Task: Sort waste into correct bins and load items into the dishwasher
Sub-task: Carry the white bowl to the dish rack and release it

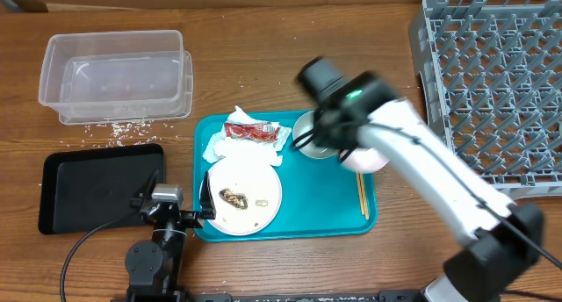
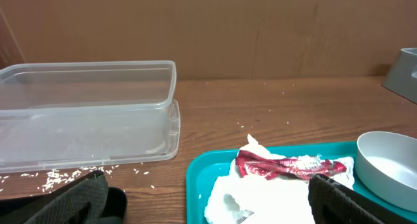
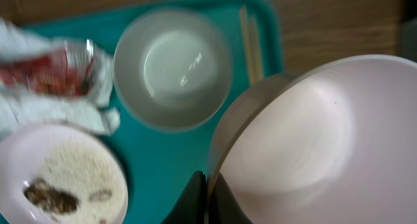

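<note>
The bowl [image 3: 313, 139] fills the right wrist view, its rim pinched tight in the right gripper [image 3: 207, 196], seemingly raised over the tray [image 1: 338, 210]. Loading looks to be in hand, and the next move calls for carrying it right to the rack [image 1: 492, 82], cut off at the frame edge, and seating it between pegs. On the table are the tub [image 1: 114, 74], plate [image 1: 255, 183] with scraps [image 1: 233, 197], second bowl [image 3: 172, 71], napkin [image 1: 224, 148] and chopsticks [image 1: 362, 197]; the left gripper [image 2: 207, 191] gapes wide and empty by the plate, and overhead the blurred right arm [image 1: 421, 161] hides its jaws.
</note>
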Controlling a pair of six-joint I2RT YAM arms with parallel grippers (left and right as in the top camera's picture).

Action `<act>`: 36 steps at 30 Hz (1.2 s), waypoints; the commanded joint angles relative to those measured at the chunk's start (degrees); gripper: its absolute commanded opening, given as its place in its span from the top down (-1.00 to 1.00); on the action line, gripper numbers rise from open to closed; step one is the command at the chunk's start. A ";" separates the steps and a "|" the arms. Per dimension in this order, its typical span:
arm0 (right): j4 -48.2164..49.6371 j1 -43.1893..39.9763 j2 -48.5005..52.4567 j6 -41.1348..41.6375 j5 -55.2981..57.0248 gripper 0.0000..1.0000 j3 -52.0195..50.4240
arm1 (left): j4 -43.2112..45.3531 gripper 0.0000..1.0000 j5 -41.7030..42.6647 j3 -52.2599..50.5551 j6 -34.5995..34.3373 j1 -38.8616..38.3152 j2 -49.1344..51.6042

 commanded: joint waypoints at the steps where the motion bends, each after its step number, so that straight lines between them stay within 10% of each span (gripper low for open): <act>1: 1.09 -12.11 -6.78 -6.64 2.89 0.92 4.94 | -0.02 -1.00 -0.61 -0.28 -0.52 -0.17 -0.61; 18: 22.60 -66.05 5.14 -17.97 -29.20 0.92 2.56 | -0.02 -1.00 -0.61 -0.28 -0.52 -0.17 -0.61; 25: 32.37 -74.82 13.27 -27.80 -69.18 0.92 2.56 | -0.02 -0.99 -0.61 -0.28 -0.52 -0.17 -0.61; 36: 28.98 -77.70 18.64 -30.80 -72.98 0.92 1.70 | -0.02 -0.99 -0.61 -0.28 -0.52 -0.17 -0.61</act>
